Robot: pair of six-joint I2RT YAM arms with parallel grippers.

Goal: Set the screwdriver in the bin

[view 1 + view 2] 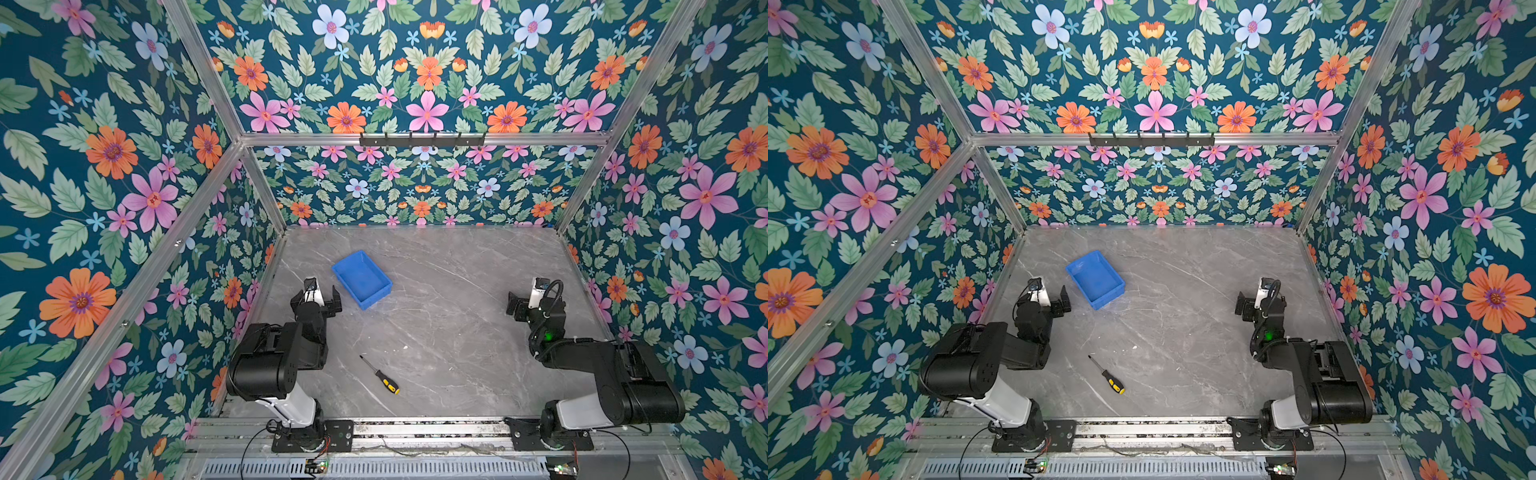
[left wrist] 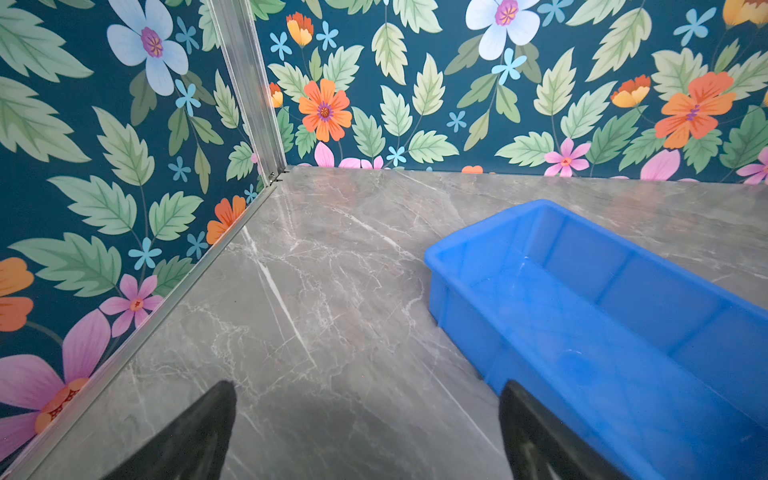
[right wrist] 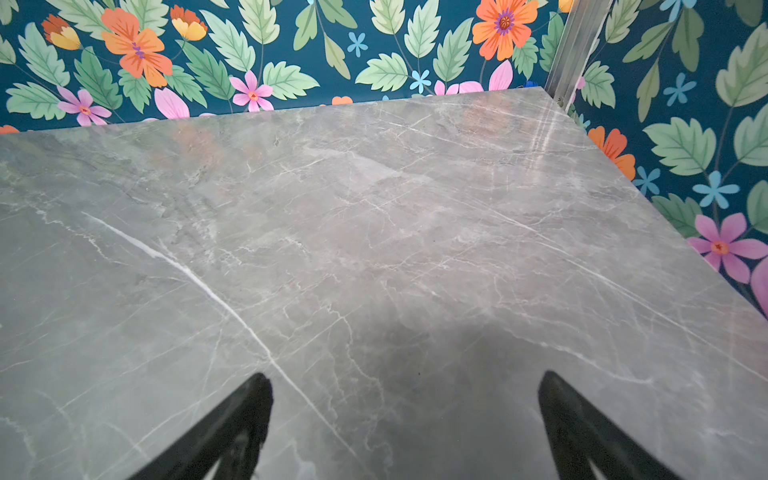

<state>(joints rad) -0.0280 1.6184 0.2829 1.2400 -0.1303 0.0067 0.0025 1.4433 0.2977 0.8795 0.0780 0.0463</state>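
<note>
You have everything left to do: the small black-and-yellow-handled screwdriver (image 1: 380, 375) lies on the grey marble counter (image 1: 457, 311) near its front edge, well apart from the empty shallow blue plastic bin (image 1: 362, 279). Your left hand (image 2: 365, 415), beside the bin, and right hand (image 3: 405, 399) both stand spread, empty.

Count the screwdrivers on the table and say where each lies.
1: the screwdriver lies flat on the table near the front, well apart from the empty bin; none seems hidden.
</note>
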